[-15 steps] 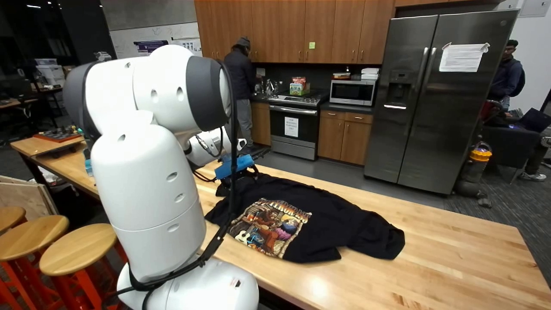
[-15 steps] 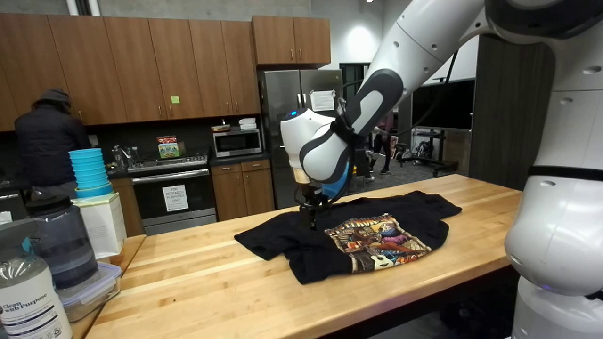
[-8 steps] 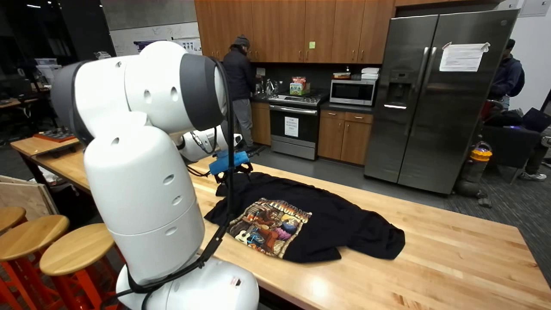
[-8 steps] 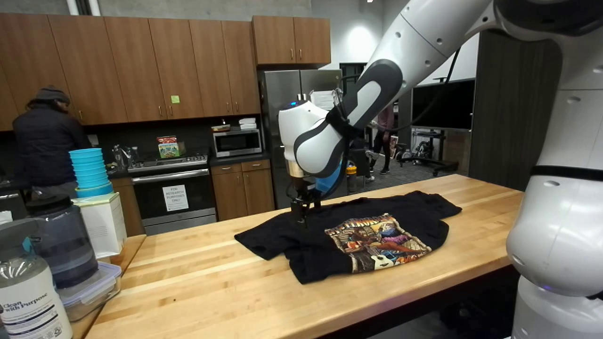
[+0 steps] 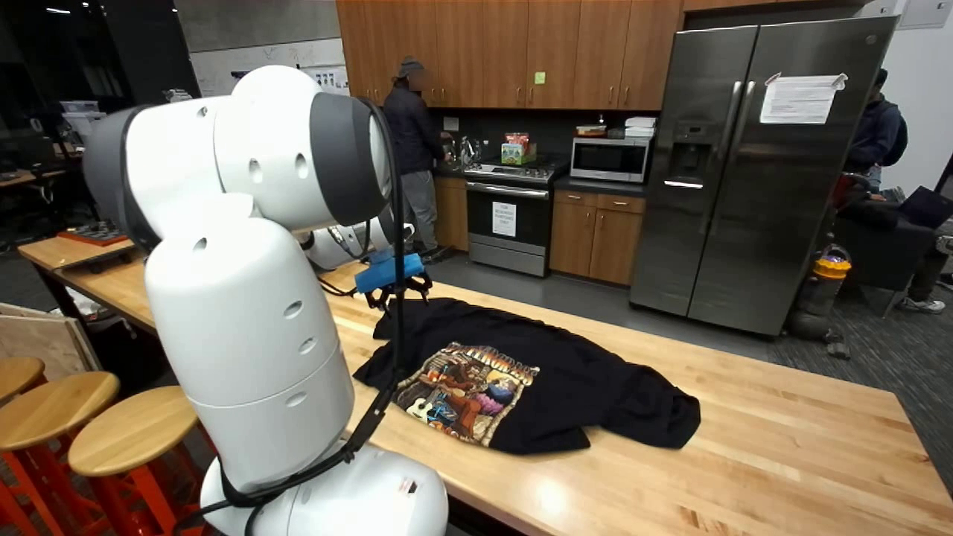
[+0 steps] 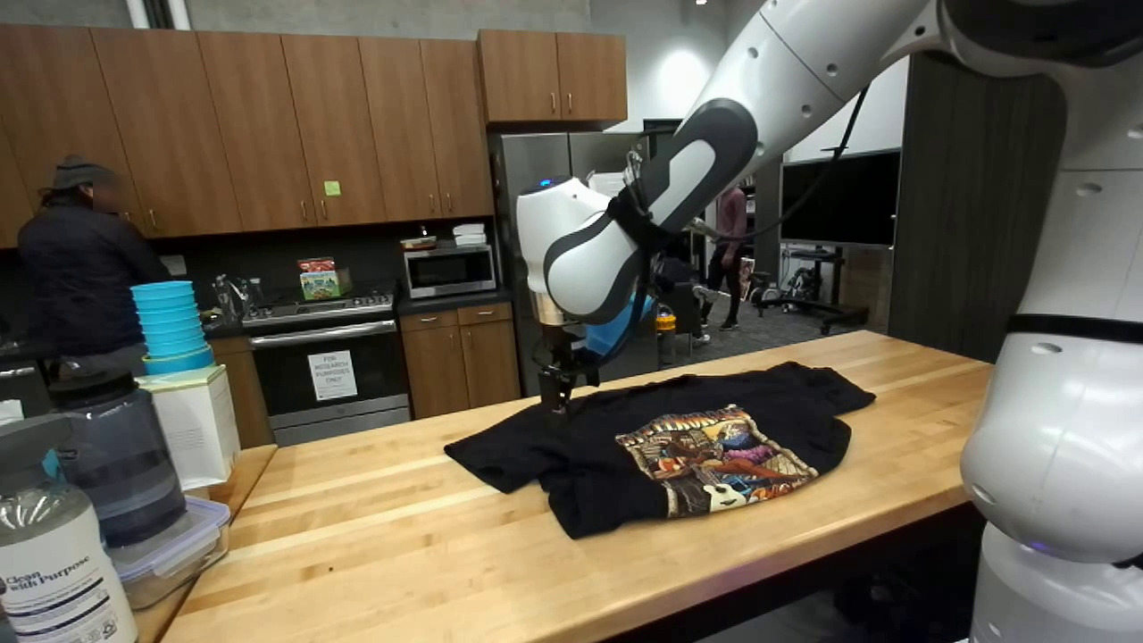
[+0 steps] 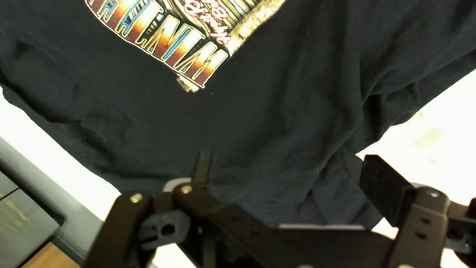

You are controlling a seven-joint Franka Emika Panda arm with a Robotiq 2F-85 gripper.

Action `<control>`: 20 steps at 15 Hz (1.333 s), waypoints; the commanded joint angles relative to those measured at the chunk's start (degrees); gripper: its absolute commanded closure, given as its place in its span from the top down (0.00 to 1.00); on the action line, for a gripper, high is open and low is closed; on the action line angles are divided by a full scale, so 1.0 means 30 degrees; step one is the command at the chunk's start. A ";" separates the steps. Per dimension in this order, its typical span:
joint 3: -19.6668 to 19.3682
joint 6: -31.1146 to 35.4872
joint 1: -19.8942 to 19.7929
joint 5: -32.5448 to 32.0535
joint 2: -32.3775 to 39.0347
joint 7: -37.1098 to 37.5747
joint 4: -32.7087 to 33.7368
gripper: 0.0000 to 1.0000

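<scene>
A black T-shirt with a colourful print lies spread on the wooden table [image 5: 789,439], with folds along its edges. The shirt shows in both exterior views [image 5: 566,372] [image 6: 589,482] and fills most of the wrist view [image 7: 241,123]. My gripper [image 7: 288,160] is open, its two fingers wide apart with nothing held between them. In the wrist view the shirt's plain black cloth lies beneath and beyond the fingers. In both exterior views the gripper [image 5: 406,301] [image 6: 558,409] hangs just above the shirt's far part. Whether a fingertip touches the cloth is hard to tell.
Blue stacked cups [image 6: 170,326], a white box [image 6: 192,429], a dark lidded jar [image 6: 116,464], a spray bottle [image 6: 54,554] and a lidded container [image 6: 174,545] stand at the table's end. Stools [image 5: 134,432] stand beside the table. A person [image 5: 412,134] is at the counter.
My gripper has moved only slightly. The shirt looks the same. The person at the counter has turned a little.
</scene>
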 commanded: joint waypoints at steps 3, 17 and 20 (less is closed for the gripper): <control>0.0086 -0.0565 0.0077 0.0138 0.0049 0.0248 0.0380 1.00; 0.0174 0.0022 0.0285 0.0157 0.1470 -0.0043 0.1443 1.00; 0.0207 -0.0221 0.0459 -0.0163 0.2315 0.0191 0.2443 1.00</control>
